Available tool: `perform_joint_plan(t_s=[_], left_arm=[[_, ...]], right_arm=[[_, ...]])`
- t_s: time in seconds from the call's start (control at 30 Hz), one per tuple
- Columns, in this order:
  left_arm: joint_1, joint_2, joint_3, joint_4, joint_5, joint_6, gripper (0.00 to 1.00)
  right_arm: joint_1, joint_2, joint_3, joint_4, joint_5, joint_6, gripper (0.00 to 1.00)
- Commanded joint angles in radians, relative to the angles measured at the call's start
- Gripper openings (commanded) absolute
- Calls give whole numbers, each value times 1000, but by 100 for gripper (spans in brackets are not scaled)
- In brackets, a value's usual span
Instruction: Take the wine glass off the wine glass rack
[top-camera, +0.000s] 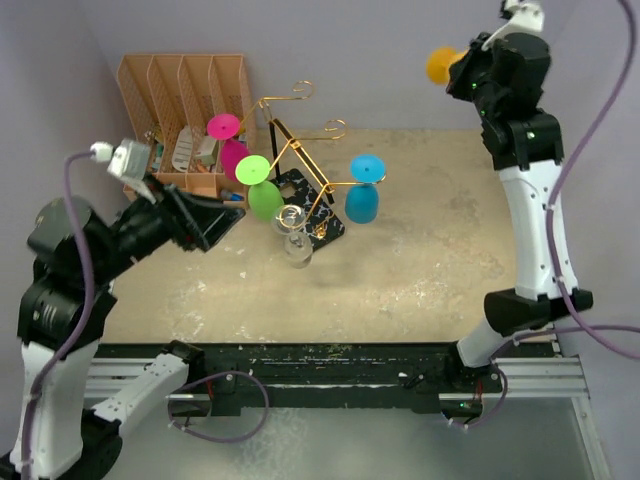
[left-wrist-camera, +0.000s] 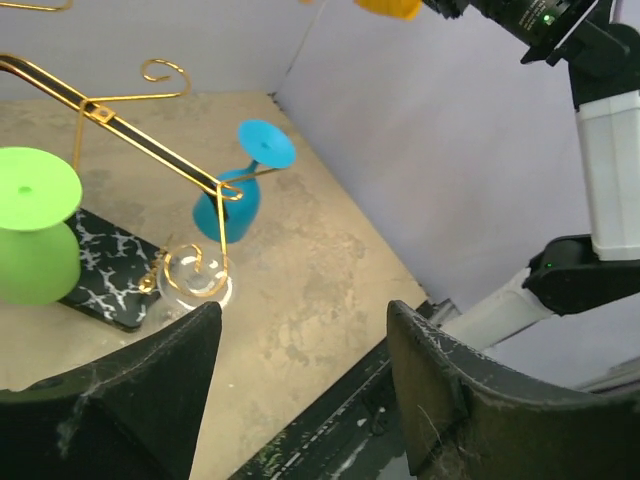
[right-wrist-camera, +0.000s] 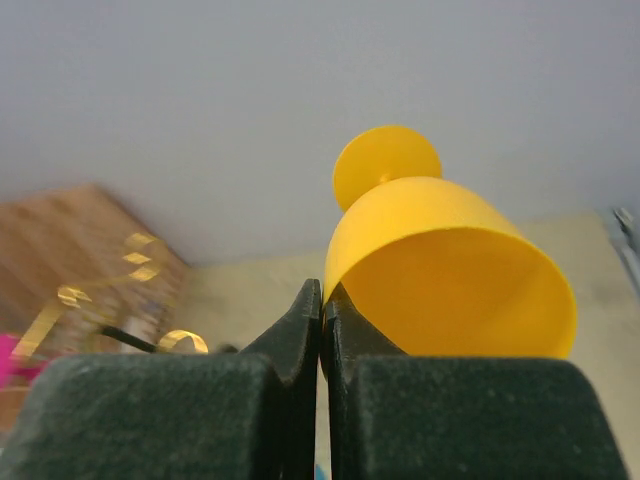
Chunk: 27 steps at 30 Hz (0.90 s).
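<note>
– Black right gripper (right-wrist-camera: 322, 300) clamps yellow plastic wine glass (right-wrist-camera: 450, 260) by the rim, gold wire rack (left-wrist-camera: 110, 270) well off to its left.
– Looks lifted off; next, a gentle set-down. Left gripper (left-wrist-camera: 300, 320) is open, empty.

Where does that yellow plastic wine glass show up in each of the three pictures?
Top external: the yellow plastic wine glass is high at the upper right.
Left wrist: a sliver of the glass shows at the top edge.
Right wrist: the glass fills the centre, mouth toward the camera.
Shared landmark: the gold wire wine glass rack.
</note>
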Motion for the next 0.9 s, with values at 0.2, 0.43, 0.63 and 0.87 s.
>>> perform_joint_plan(t_s=[0.2, 0.43, 0.63, 0.87], left_arm=[[0, 373, 288, -207, -28, 233, 61], [0, 434, 282, -185, 31, 252, 63], [0, 439, 243, -125, 65, 234, 67], [0, 454, 241, -107, 84, 236, 72]], right_arm=[[1, 266, -130, -470, 154, -128, 0], [1, 231, -349, -379, 173, -100, 0], [1, 219, -428, -349, 185, -94, 12], [1, 153, -439, -327, 204, -74, 35]])
